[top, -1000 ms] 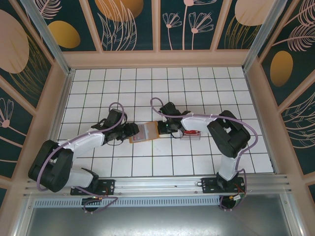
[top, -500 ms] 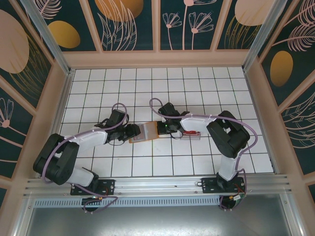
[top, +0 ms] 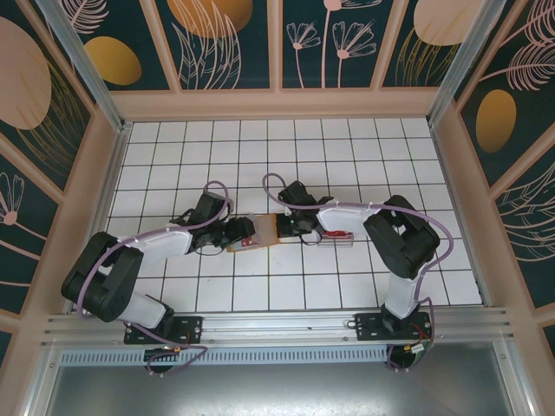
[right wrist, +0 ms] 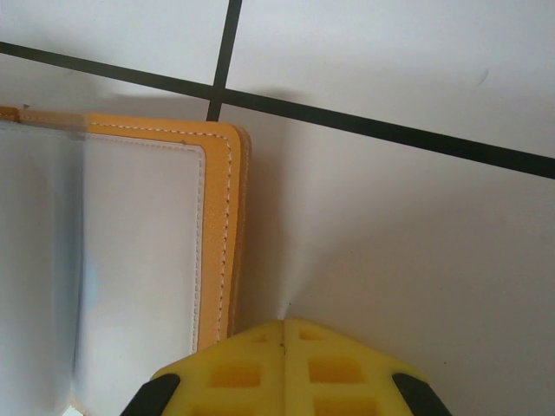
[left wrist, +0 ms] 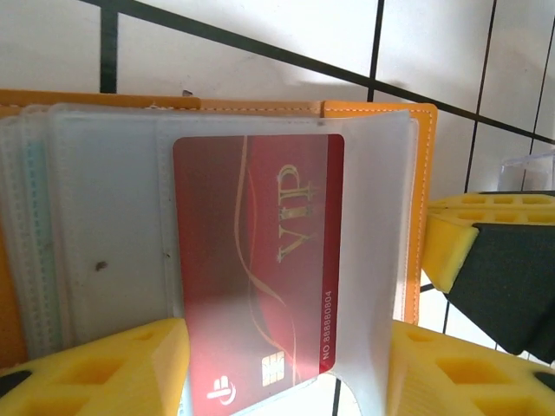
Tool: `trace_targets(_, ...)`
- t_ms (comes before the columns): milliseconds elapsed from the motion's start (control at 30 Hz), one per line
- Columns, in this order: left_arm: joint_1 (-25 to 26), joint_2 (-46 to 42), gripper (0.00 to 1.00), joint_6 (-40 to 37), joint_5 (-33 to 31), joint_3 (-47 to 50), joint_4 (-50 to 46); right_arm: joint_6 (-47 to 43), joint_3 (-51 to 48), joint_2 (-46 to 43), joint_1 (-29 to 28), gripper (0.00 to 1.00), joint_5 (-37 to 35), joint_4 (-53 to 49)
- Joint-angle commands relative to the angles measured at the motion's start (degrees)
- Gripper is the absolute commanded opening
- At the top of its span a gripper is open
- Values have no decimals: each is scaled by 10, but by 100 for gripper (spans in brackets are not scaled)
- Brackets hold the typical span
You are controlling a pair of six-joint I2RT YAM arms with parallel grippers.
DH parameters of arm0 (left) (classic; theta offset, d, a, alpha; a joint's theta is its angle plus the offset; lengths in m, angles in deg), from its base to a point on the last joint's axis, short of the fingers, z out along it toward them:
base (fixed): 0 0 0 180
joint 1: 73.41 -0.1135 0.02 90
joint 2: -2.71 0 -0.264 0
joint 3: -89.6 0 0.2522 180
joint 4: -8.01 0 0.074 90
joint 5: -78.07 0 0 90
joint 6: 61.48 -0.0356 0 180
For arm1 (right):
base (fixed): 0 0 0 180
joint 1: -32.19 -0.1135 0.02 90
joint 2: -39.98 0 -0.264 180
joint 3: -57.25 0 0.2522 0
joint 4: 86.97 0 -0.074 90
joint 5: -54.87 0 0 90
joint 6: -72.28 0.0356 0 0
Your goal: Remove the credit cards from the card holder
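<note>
The one readable thing is the red credit card (left wrist: 256, 260) seen in the left wrist view, lying under a clear pocket (left wrist: 373, 260) of the card holder (left wrist: 421, 191). Large gold letters on its face spell "VIP", turned sideways so they run up the picture. Along its right edge, small white print reads "NO 88880804", though the digits are tiny. A white logo at its near left corner carries no legible lettering.

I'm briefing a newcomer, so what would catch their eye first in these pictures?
The red VIP card in a clear pocket of the open, orange-edged card holder stands out, the left gripper open with a yellow finger either side. From above, the holder lies in the middle of the white tiled table, the right gripper shut beside its corner.
</note>
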Motion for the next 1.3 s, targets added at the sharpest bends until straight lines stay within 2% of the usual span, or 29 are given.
trace_targets(0, 7, 5, 61, -3, 16, -15, 12, 7, 9, 20, -16, 0, 14, 2)
trace_targets(100, 8, 2, 71, -4, 19, -20, 13, 8, 9, 20, -16, 0, 14, 2)
trace_targets(233, 9, -6, 78, -6, 28, -24, 20, 12, 11, 21, -16, 1, 13, 2)
trace_targets(400, 11, -20, 96, -7, 40, -33, 25, 17, 11, 15, -13, 5, 6, 4)
trace_targets(533, 11, -26, 95, -10, 28, -40, 12, 18, 10, 7, -9, 8, 0, 4)
trace_targets(700, 11, -41, 92, -16, -25, -44, -28, 21, 15, -14, 1, 12, -6, 0)
trace_targets(867, 6, -64, 79, -35, -80, -44, -74, 21, 36, -31, 4, 16, -3, -5)
trace_targets(1167, -21, -86, 37, -53, -114, -12, -105, 35, 63, -33, -1, 18, 50, 18)
trace_targets(1267, -25, -86, 26, -54, -120, -3, -105, 38, 72, -22, -4, 17, 75, 26)
